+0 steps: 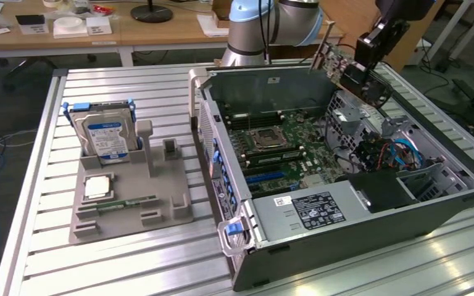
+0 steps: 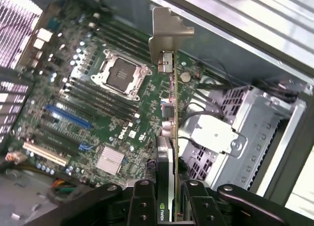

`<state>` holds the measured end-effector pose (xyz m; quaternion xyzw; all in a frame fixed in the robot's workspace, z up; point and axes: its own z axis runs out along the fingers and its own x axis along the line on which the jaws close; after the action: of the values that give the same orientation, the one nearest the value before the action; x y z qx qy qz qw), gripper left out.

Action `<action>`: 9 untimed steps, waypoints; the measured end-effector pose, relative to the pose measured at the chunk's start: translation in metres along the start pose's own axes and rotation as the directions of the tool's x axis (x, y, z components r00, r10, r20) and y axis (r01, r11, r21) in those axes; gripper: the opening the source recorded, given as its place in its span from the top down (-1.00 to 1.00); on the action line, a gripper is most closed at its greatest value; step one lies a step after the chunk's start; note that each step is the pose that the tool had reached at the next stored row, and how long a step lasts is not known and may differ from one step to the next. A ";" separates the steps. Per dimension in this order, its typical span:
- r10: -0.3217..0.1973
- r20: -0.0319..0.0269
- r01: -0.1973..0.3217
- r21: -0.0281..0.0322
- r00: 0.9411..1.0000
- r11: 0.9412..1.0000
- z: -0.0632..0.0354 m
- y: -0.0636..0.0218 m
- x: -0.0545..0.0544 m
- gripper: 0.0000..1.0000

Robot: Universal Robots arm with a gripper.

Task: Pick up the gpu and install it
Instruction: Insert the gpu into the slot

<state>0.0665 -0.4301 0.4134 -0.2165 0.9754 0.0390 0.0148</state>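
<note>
My gripper (image 1: 367, 54) is shut on the gpu (image 1: 345, 73), a green card with a black cooler block, held tilted in the air above the far right side of the open computer case (image 1: 434, 213). Through the wrist camera the gpu (image 2: 170, 123) appears edge-on, its silver end bracket (image 2: 169, 34) pointing away from my gripper (image 2: 169, 206) and hanging over the motherboard (image 2: 88, 113). The blue expansion slot (image 2: 68, 117) lies on the board, apart from the card. The card touches nothing in the case.
The empty CPU socket (image 1: 266, 139) sits mid-board, with a silver drive cage (image 2: 250, 132) beside the card. A grey parts holder (image 1: 130, 197) at the exterior view's left carries a hard drive (image 1: 105, 137), a CPU chip (image 1: 99, 185) and a memory stick (image 1: 126, 204).
</note>
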 end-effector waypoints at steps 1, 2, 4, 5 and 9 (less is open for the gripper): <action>-0.018 -0.001 0.018 -0.001 1.000 1.000 0.0001 0.0000 0.000 0.47; -0.037 -0.003 0.037 -0.002 0.999 0.999 0.0002 0.0000 0.000 0.47; -0.073 -0.005 0.073 -0.003 0.997 0.997 0.0004 0.0000 0.000 0.47; -0.091 -0.006 0.091 -0.004 0.996 0.996 0.0005 0.0000 0.000 0.47; -0.163 -0.011 0.163 -0.008 0.986 0.987 0.0009 -0.0001 0.000 0.47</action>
<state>0.0665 -0.4301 0.4125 -0.2960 0.9543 0.0401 0.0116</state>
